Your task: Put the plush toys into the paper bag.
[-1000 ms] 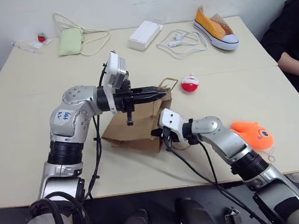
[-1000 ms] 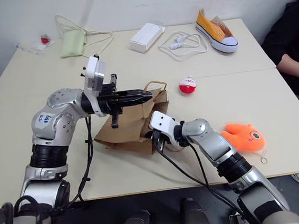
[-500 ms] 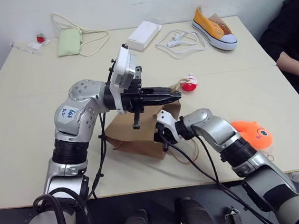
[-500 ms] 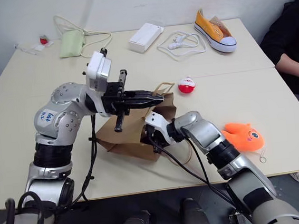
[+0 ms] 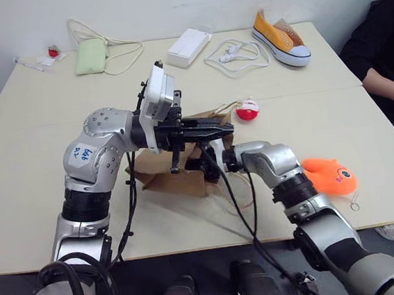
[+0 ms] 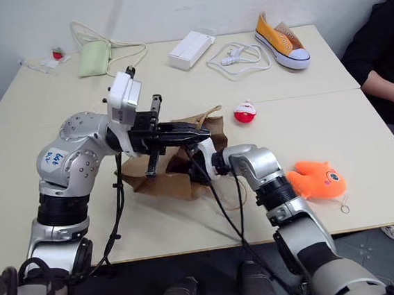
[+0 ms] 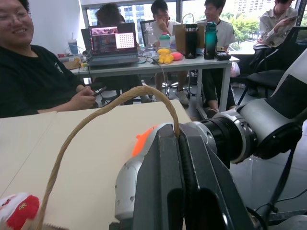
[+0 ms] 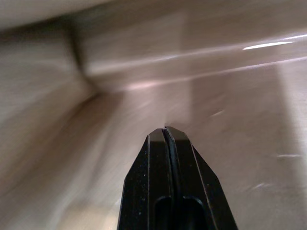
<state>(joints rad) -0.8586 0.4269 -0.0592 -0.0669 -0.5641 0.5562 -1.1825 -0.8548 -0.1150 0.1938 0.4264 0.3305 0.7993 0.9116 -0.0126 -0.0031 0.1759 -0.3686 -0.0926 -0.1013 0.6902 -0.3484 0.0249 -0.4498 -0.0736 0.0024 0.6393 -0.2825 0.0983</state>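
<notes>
We judge the right claw (image 8: pixel 165 130), pressed together and apparently inside the paper bag (image 5: pixel 168 178) whose handle (image 7: pixel 96 115) the left claw (image 5: pixel 226 125) pinches, nearer the orange fish (image 5: pixel 331 175) on the counter (image 5: pixel 36 149) to its right.

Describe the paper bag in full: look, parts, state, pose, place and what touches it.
The paper bag is plain brown kraft, creased, lying on its side on the table, mouth toward the red-and-white toy. The left end effector is shut on one twisted loop handle, lifting the mouth edge. The shut right end effector reaches inside the bag.
</notes>
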